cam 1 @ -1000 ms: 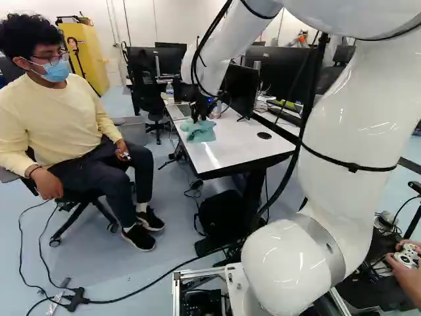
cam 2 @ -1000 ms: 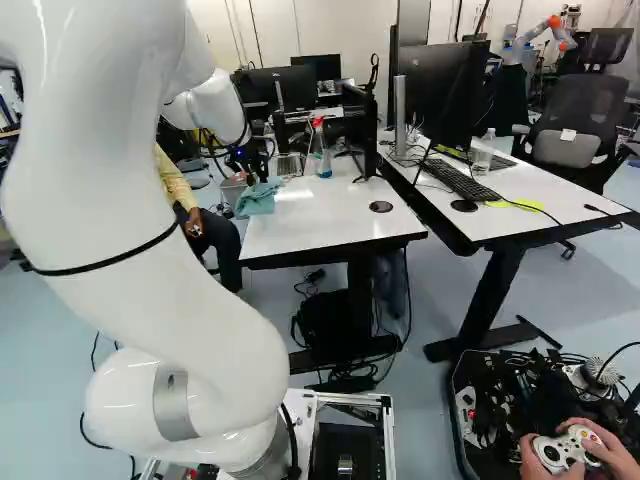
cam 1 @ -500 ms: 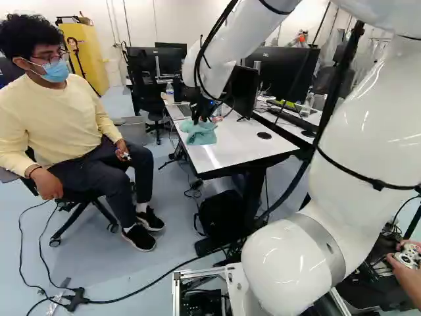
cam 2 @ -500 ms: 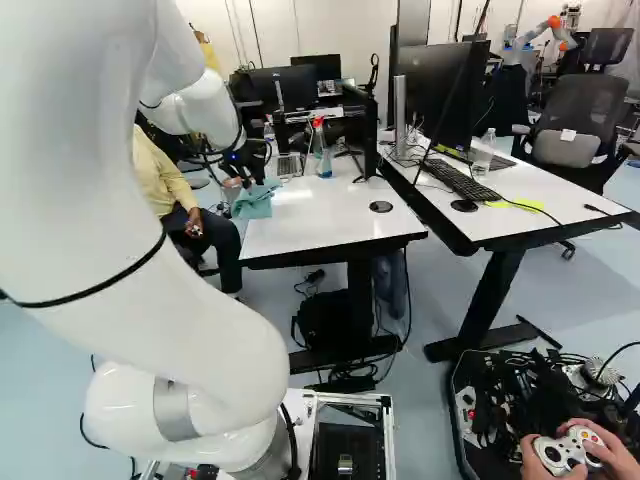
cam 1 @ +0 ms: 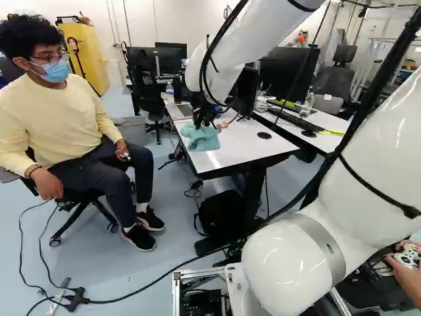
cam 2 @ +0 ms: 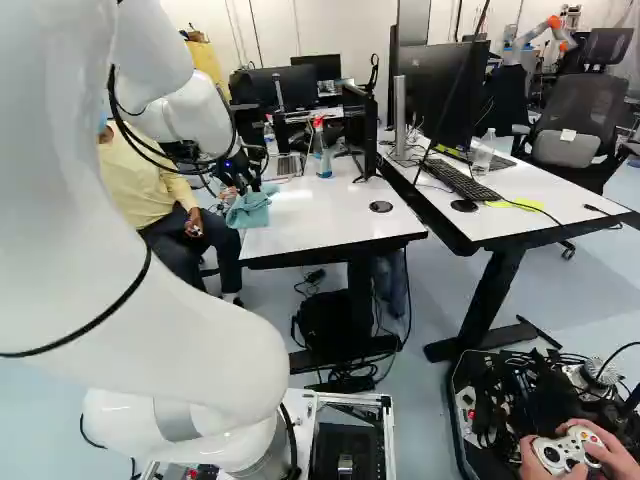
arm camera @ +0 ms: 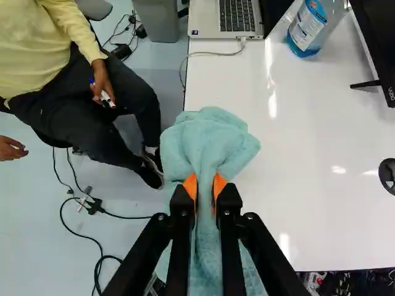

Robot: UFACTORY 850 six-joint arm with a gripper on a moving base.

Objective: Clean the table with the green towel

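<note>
The white jointed arm (cam 1: 385,138) is drawn farther back towards its base than in the earlier frames, its thick link swung outwards; the black two-fingered gripper (cam 1: 205,118) comes back with it, and so does the soft blue-green towel (arm camera: 207,139), now nearer the base along the edge of the glossy white table (cam 2: 330,220) (the table itself sits just as it did); the wrist view shows the orange pads (arm camera: 191,185) clamped on a gathered fold of that towel, which spreads ahead of the fingers across the table's edge; a wrapped label (arm camera: 307,26) with print is on the clear bottle of blue liquid (arm camera: 313,46), past the towel; small lettering marks the black monitor's frame (arm camera: 390,92), and a little badge sits at a corner of the silver laptop (arm camera: 210,21), ahead of the towel.
</note>
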